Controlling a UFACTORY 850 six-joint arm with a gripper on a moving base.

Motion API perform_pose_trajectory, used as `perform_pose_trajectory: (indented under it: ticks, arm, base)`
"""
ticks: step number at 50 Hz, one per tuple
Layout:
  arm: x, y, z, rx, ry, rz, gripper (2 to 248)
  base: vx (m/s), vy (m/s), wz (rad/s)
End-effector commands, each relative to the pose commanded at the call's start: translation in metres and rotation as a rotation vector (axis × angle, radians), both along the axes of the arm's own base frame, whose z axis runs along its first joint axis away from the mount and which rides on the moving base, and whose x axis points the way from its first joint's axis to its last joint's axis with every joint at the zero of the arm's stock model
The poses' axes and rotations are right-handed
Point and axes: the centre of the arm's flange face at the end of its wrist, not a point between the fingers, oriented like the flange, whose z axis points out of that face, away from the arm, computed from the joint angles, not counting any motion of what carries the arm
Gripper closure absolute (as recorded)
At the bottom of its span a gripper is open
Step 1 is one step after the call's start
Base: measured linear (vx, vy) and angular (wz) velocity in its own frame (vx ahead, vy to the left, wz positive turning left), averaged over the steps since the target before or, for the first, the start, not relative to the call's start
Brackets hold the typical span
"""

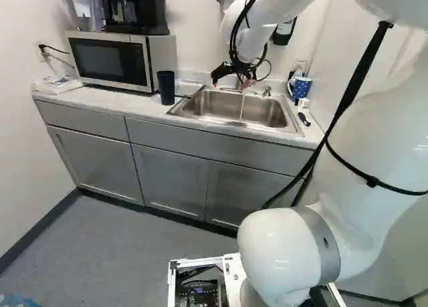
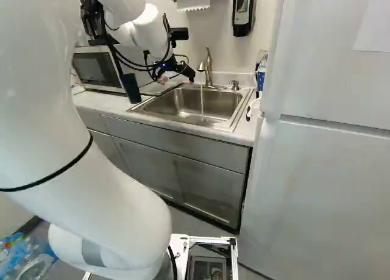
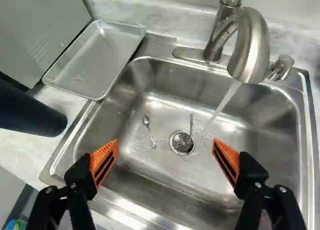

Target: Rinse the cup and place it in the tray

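Above the sink, my gripper points down; in the wrist view the gripper is open, its orange pads far apart with nothing between them. A tall dark blue cup stands on the counter beside the sink, and part of the cup shows in the wrist view, outside the fingers. The shallow metal tray lies bare between that cup and the faucet, along the sink's edge. Water runs from the faucet into the sink.
A spoon and another thin metal piece lie near the drain. A dotted blue mug stands beyond the sink's far end. The microwave is past the dark cup; a tall white cabinet or fridge flanks the counter.
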Motion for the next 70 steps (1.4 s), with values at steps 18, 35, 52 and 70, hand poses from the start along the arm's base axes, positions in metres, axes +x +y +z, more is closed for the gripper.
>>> perform_pose_trajectory:
  ticks: [18, 35, 52, 70]
  arm:
    - [0.000, 0.029, 0.000, 0.000, 0.000, 0.058, 3]
    - [0.002, 0.057, 0.000, 0.000, -0.002, 0.114, 3]
    - [0.003, 0.085, 0.000, 0.000, -0.002, 0.168, 3]
    - [0.005, 0.115, 0.001, 0.002, -0.014, 0.225, 3]
  base:
    - [0.000, 0.000, 0.000]
    - [0.000, 0.000, 0.000]
    - [0.000, 0.000, 0.000]
    - [0.000, 0.000, 0.000]
